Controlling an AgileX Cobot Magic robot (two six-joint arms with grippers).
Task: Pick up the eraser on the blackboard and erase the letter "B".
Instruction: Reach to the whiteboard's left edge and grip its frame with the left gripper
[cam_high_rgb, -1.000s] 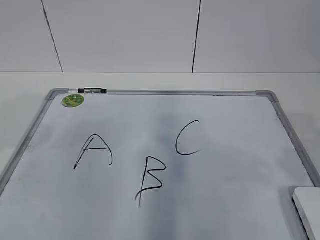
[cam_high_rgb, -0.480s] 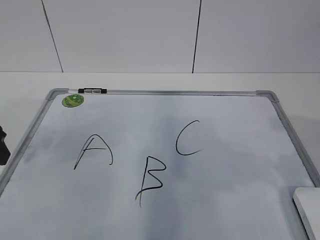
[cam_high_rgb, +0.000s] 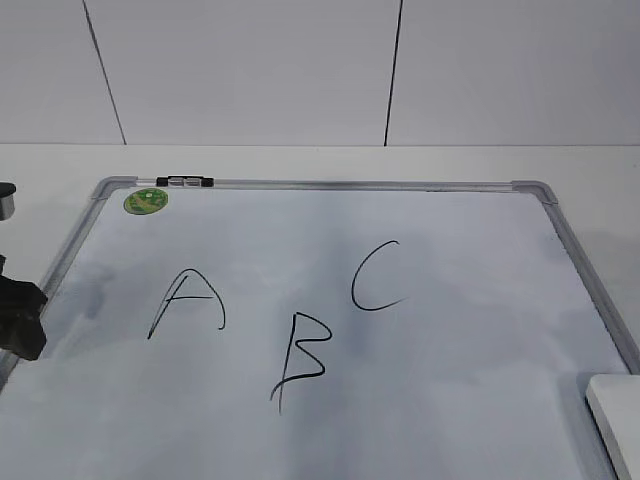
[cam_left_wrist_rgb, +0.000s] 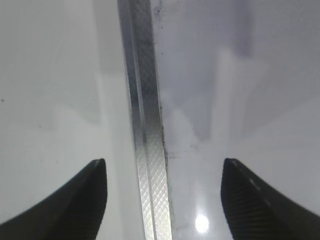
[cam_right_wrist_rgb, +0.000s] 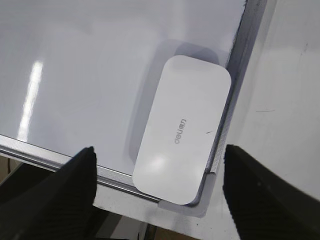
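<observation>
The blackboard (cam_high_rgb: 400, 230) is a white board with a grey frame lying flat on the table. The letter "B" (cam_high_rgb: 303, 355) is drawn in black near its front middle, between an "A" (cam_high_rgb: 187, 300) and a "C" (cam_high_rgb: 375, 278). The eraser (cam_high_rgb: 617, 418) is a white rounded block at the board's front right corner; it also shows in the right wrist view (cam_right_wrist_rgb: 183, 129). My right gripper (cam_right_wrist_rgb: 158, 197) is open above the eraser's near end, not touching it. My left gripper (cam_left_wrist_rgb: 163, 200) is open over the board's left frame rail (cam_left_wrist_rgb: 145, 125), and shows at the left edge of the exterior view (cam_high_rgb: 18, 315).
A round green sticker (cam_high_rgb: 146, 201) and a black-and-silver clip (cam_high_rgb: 185, 182) sit at the board's back left corner. A white wall stands behind the table. The table's front edge runs just past the eraser's corner in the right wrist view (cam_right_wrist_rgb: 150, 220).
My left gripper has come into the exterior view from the left edge and moved right and down to the board's left frame. The eraser and letters have not moved.
</observation>
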